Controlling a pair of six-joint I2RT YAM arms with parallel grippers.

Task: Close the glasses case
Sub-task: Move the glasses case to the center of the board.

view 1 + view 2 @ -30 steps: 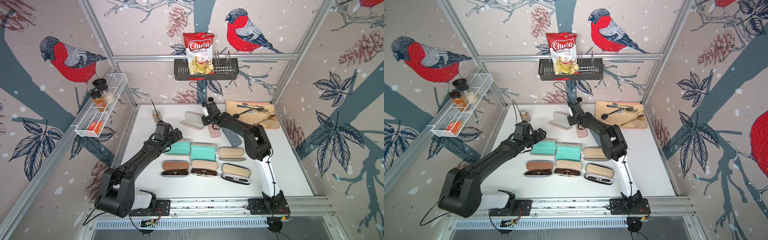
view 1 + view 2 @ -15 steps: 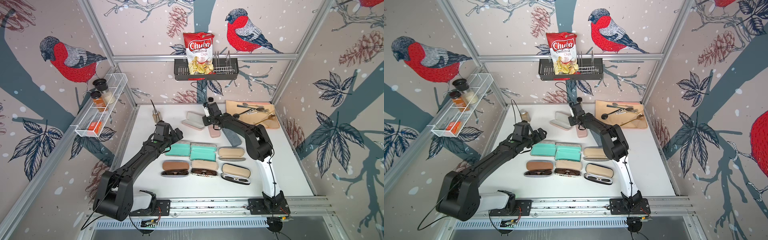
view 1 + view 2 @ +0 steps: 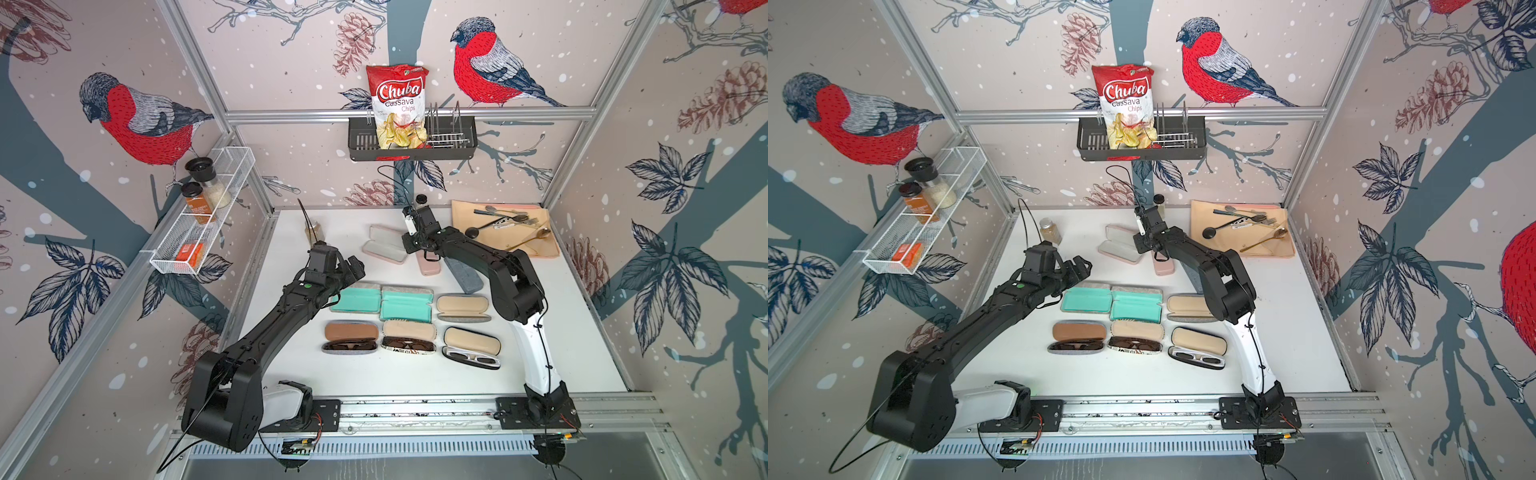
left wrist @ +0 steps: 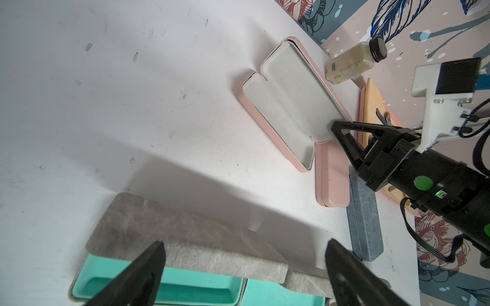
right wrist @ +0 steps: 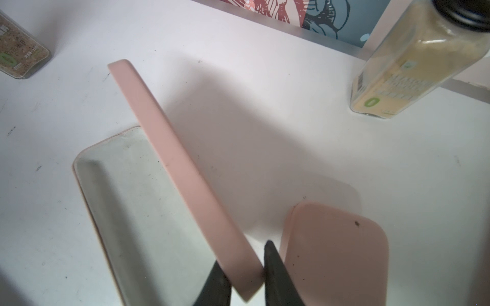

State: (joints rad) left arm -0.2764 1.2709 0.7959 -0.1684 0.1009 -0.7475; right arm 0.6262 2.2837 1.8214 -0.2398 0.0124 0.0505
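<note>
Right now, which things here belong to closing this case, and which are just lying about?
In play: open pink case; its raised lid, pinched by right gripper.

Lying about: closed pink case; grey case; teal cases; spice bottle; chips bag; cutlery; open left gripper.

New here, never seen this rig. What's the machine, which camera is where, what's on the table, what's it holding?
A left arm and a right arm sit on a front rail; each ends in a two-finger gripper. The two wide pictures come from one stereo camera looking down; the two close-ups come from cameras on the wrists. On the table lie six open glasses cases in two rows, the front row holding glasses. Behind them: a closed pink case, a closed grey case, an open pink case, a brown spice jar, a yellow spice jar and a mat with cutlery. The right gripper pinches the open pink case's raised lid. The left gripper is open and empty, above a teal-lined case.
</note>
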